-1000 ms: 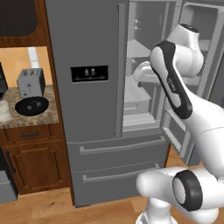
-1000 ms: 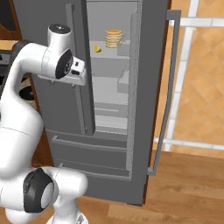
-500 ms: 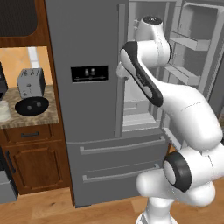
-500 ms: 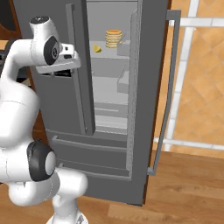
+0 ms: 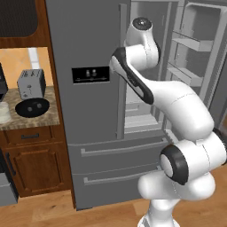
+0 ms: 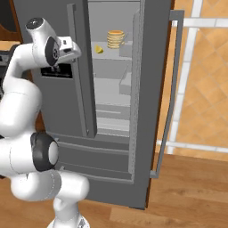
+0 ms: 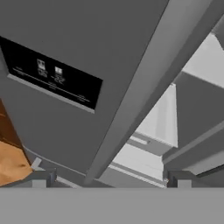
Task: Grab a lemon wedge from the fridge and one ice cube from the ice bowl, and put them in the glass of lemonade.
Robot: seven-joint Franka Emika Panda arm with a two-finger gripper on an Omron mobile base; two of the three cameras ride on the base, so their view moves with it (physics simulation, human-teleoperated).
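The fridge [image 5: 88, 133] has its left door shut and its right door [image 6: 162, 89] swung open. On an upper shelf inside lies the small yellow lemon wedge [image 6: 99, 50], just left of a stack of tan pancakes [image 6: 116, 39]. My gripper [image 7: 111, 181] is open, its fingertips [image 7: 40, 179] wide apart with nothing between them, and it faces the shut left door and the black dispenser panel [image 7: 52, 76]. The hand [image 6: 70, 48] hangs left of the wedge, outside the compartment. The black ice bowl [image 5: 32, 107] sits on the counter, with the glass of lemonade [image 5: 3, 112] at the view's left edge.
A silver toaster [image 5: 31, 84] stands behind the bowl on the stone counter [image 5: 42, 119], above wooden cabinets [image 5: 35, 164]. The long vertical handle [image 7: 144, 87] of the shut door crosses right in front of the hand. Door shelves [image 5: 190, 57] line the open door.
The arm has swung left and up, from in front of the open compartment to the shut left door. The base and the fridge have not moved.
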